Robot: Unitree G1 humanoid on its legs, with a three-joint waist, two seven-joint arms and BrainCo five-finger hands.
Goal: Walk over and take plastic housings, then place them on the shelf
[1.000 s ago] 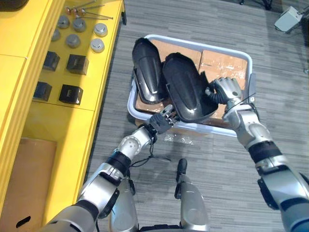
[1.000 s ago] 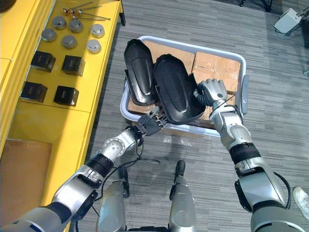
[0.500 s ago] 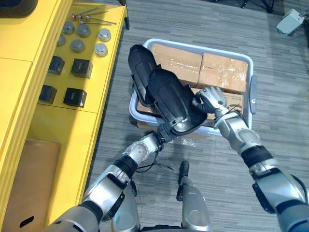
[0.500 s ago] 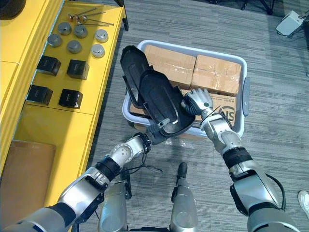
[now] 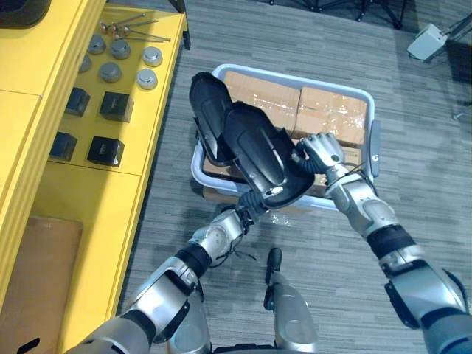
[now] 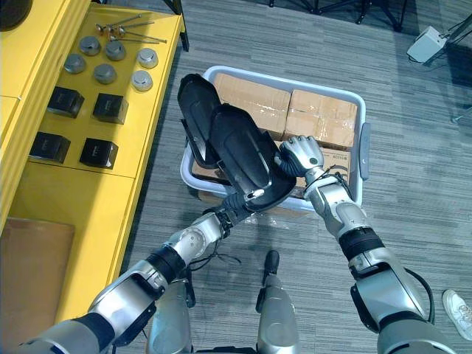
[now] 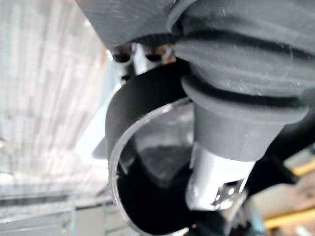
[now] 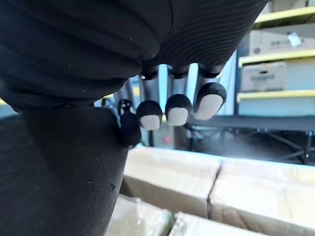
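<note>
Black and glossy, the long curved plastic housing (image 5: 258, 151) hung tilted between both hands above the near edge of a pale blue-white plastic crate (image 5: 374, 147), its lower end reaching out past the crate's rim toward the robot. The left hand (image 5: 249, 206) gripped that lower end. In the left wrist view its dark-tipped fingers (image 7: 120, 54) lay on the outer skin of the shell while the thumb sat inside the hollow, so the rim was pinched between them. The right hand (image 5: 318, 151) was closed into a curl at the housing's upper right edge, and the right wrist view showed its fingertips (image 8: 177, 115) bent back beside the black surface. A second black plastic housing (image 5: 206, 114) of the same shape stood leaning in the crate's left end, just behind the held one and touching it. Brown cardboard boxes wrapped in clear film (image 5: 332, 114) filled the rest of the crate, which stood on grey striped carpet (image 5: 295, 29). To the robot's left ran the yellow shelf (image 5: 44, 199), carrying round grey metal discs (image 5: 110, 71), small black cubes (image 5: 105, 150) and thin metal rods (image 5: 136, 33), with a flat brown cardboard box (image 5: 26, 287) on the lower level nearer the robot.
</note>
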